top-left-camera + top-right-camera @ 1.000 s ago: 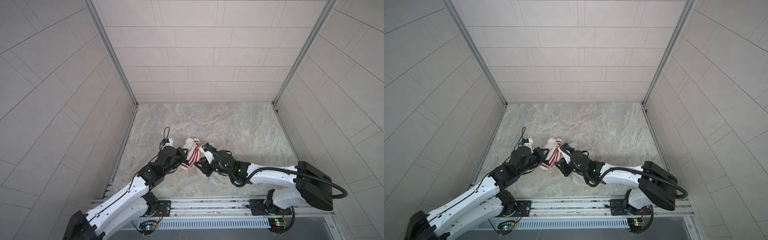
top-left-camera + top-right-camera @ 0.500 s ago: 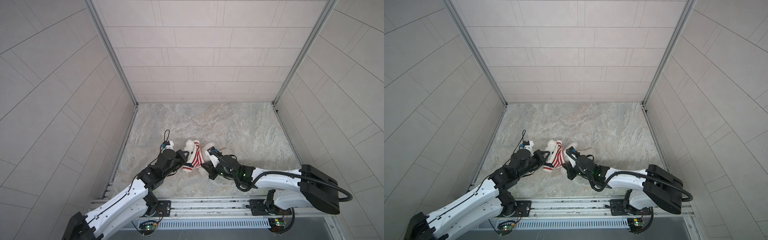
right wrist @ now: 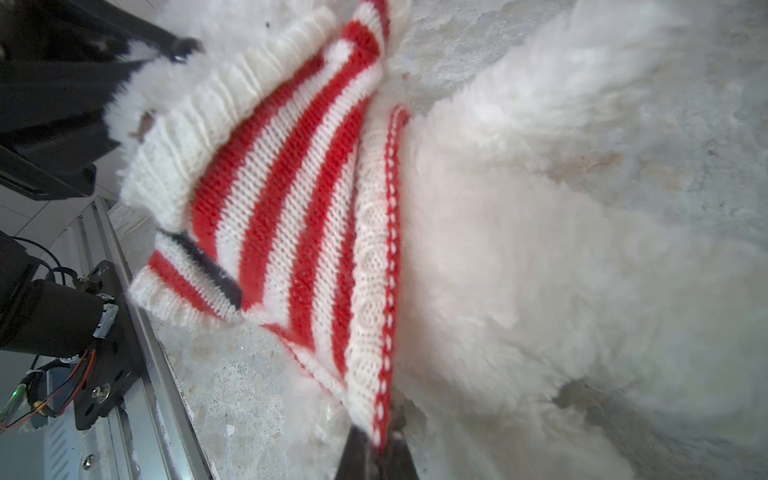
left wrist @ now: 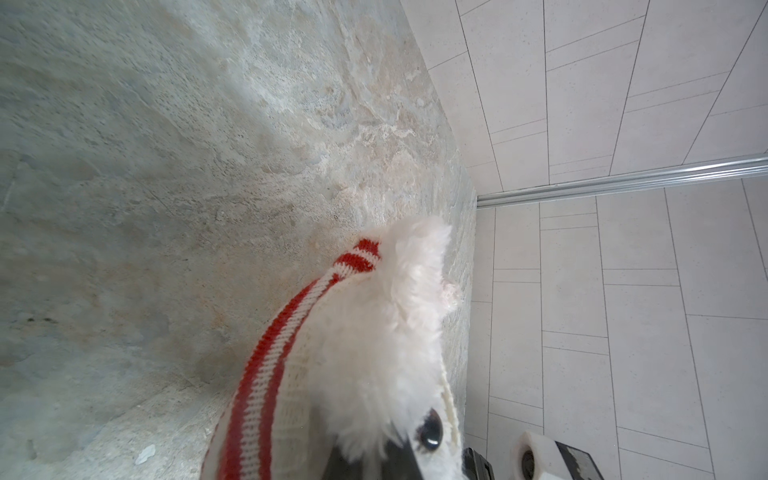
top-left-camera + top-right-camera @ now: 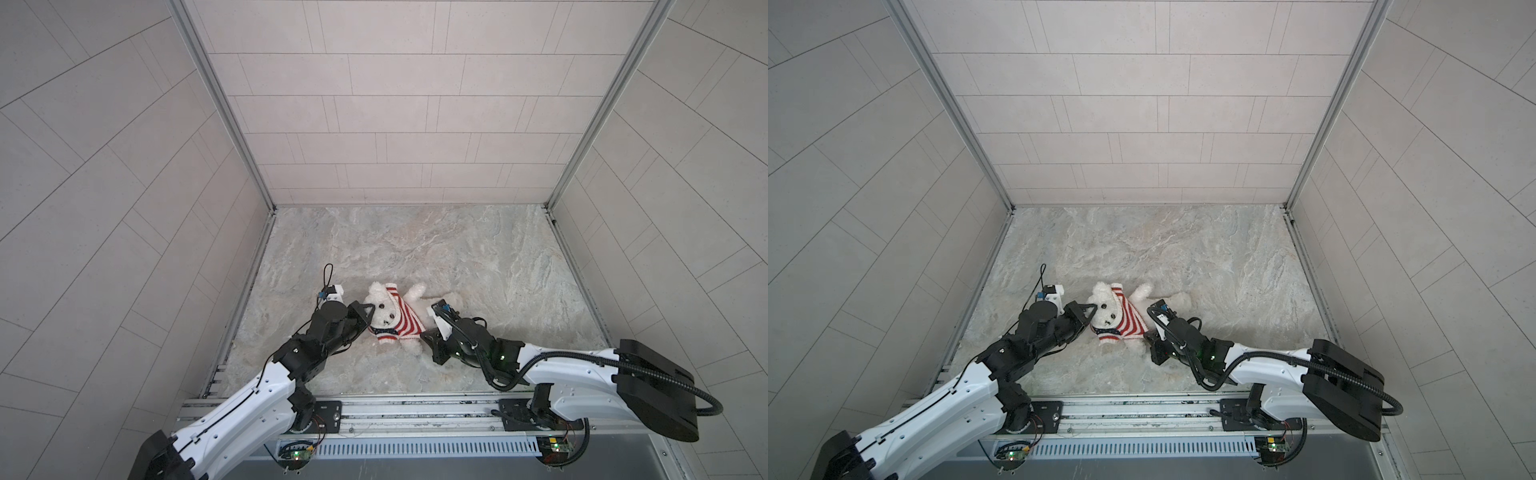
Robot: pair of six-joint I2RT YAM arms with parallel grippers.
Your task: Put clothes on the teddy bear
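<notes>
A: Site type?

B: Robotics lab test cell. Pale panel walls (image 5: 374,124) on three sides, joined by aluminium corner posts (image 5: 226,112), box in a stone-patterned bench (image 5: 478,257).

A: Supporting evidence?

B: A left arm (image 5: 249,399) and a right arm (image 5: 569,365), white and black, are bolted to an aluminium rail (image 5: 415,409) along the front edge. Beneath it are bare circuit boards (image 5: 296,454) with lit green LEDs, loose wiring and a slotted vent grille (image 5: 415,448).

Fluffy white teddy bear (image 5: 381,309) (face-up) in sweater (image 5: 401,326)
</notes>
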